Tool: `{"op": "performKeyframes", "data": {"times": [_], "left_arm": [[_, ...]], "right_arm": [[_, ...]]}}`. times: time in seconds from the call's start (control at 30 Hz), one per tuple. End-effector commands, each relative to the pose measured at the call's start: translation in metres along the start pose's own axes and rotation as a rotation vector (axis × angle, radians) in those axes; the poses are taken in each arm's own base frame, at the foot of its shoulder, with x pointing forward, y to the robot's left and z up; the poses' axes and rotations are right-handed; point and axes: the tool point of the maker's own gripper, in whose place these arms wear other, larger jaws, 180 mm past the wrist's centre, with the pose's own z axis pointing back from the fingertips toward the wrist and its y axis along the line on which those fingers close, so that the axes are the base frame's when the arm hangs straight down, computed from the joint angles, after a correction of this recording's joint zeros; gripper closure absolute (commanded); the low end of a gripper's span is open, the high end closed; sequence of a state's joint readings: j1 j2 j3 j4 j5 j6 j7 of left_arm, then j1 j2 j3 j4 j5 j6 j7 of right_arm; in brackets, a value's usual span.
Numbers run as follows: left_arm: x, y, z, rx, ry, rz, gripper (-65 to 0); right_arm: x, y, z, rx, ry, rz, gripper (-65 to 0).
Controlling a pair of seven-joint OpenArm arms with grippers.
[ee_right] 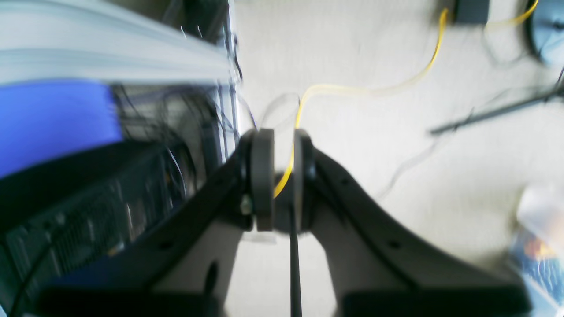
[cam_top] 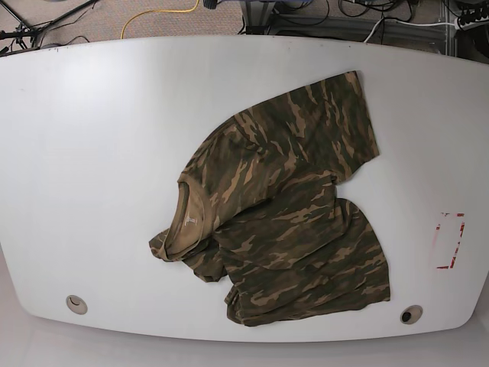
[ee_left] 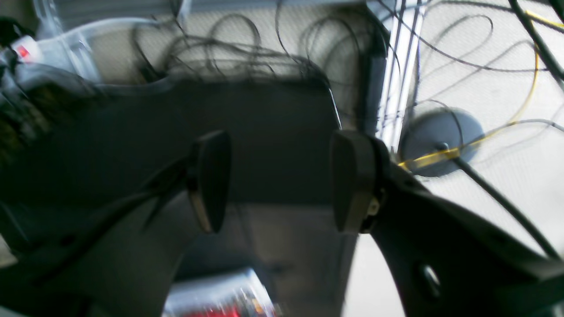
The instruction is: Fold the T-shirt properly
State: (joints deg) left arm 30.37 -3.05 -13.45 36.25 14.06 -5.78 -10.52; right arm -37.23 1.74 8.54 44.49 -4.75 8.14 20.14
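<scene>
White, rounded tabletop [cam_top: 92,153] carries the crumpled camouflage cloth T-shirt [cam_top: 283,206] just right of centre, long axis from 1 to 7 o'clock, tan-lined collar toward 9. Left gripper [ee_left: 280,180] half open, empty; right gripper [ee_right: 278,176] nearly closed, pinching nothing.

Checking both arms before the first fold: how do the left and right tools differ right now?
The left tool has its jaws about half open; the right tool is nearly shut, only a slit left. The left looks past a dark surface, the right over pale floor with a yellow cable. Both are empty and off the T-shirt.
</scene>
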Motion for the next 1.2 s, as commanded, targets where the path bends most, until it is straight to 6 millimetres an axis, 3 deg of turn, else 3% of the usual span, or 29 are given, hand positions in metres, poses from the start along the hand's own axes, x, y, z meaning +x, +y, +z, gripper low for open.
{"op": "performKeyframes", "data": {"times": [0.0,0.6,0.67,1.17], "left_arm": [[-0.013,0.005,0.009,0.017,0.021,-0.012,-33.0],[-0.003,0.020,0.065,0.053,-0.128,-0.083,-33.1],[0.013,0.023,0.076,0.064,-0.192,-0.099,-33.0],[0.047,0.025,0.109,0.083,-0.308,-0.134,-33.3]], "right_arm": [[-0.003,-0.003,0.011,-0.002,-0.011,0.010,-6.7],[0.027,-0.002,0.058,-0.002,-0.136,0.050,-6.4],[0.033,-0.001,0.070,0.000,-0.159,0.060,-6.2],[0.060,-0.001,0.107,-0.004,-0.250,0.034,-6.1]]}}
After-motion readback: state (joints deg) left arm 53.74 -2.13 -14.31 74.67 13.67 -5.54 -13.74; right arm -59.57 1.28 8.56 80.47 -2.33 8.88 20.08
